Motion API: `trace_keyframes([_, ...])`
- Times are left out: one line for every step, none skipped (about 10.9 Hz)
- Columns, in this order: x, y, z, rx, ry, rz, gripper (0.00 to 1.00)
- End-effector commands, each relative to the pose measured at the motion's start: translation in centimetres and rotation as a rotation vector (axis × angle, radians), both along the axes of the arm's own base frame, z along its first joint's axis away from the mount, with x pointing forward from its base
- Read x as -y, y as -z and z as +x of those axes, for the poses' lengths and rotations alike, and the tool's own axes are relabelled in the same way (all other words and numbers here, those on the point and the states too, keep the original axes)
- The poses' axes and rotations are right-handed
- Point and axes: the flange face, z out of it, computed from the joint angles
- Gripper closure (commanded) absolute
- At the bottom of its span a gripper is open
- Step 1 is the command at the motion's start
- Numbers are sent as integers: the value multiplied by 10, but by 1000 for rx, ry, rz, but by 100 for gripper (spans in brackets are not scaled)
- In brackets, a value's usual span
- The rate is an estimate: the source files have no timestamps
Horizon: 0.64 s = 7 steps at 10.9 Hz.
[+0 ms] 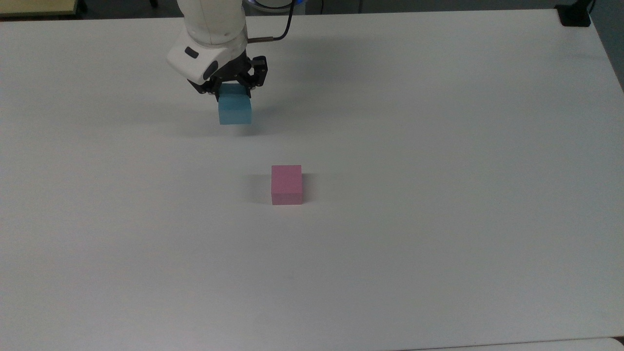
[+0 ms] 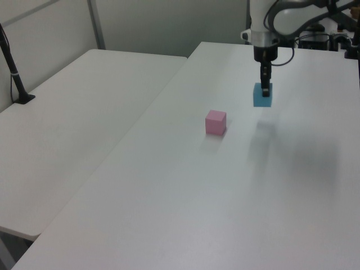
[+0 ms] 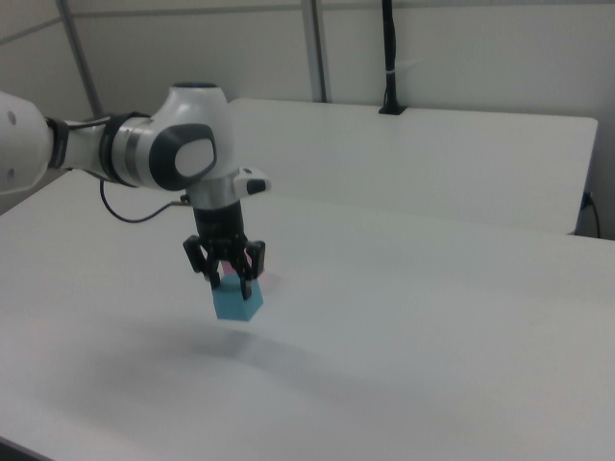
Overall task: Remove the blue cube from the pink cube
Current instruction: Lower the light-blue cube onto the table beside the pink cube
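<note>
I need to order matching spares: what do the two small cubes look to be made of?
The light blue matte cube, held in the gripper, and the pale pink matte cube on the white table both look like foam or painted wood: flat, even colour, no shine, plain faces. The pictures cannot settle which.
</note>
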Motion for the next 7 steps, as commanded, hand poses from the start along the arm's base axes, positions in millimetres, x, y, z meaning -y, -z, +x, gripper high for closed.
trace_keyframes([16,30,-24,-45,-60,-18,66])
trace_keyframes([21,37,-26,-32,-51,-16,65])
trace_keyframes([25,48,-29,-23,-34,-11,64])
trace_keyframes([24,60,-32,0,-36,-9,60])
trace_keyframes([23,68,-33,31,-35,-9,59])
trace_keyframes([22,73,-33,45,-36,-9,56])
trace_keyframes([23,74,-34,39,-35,-8,31])
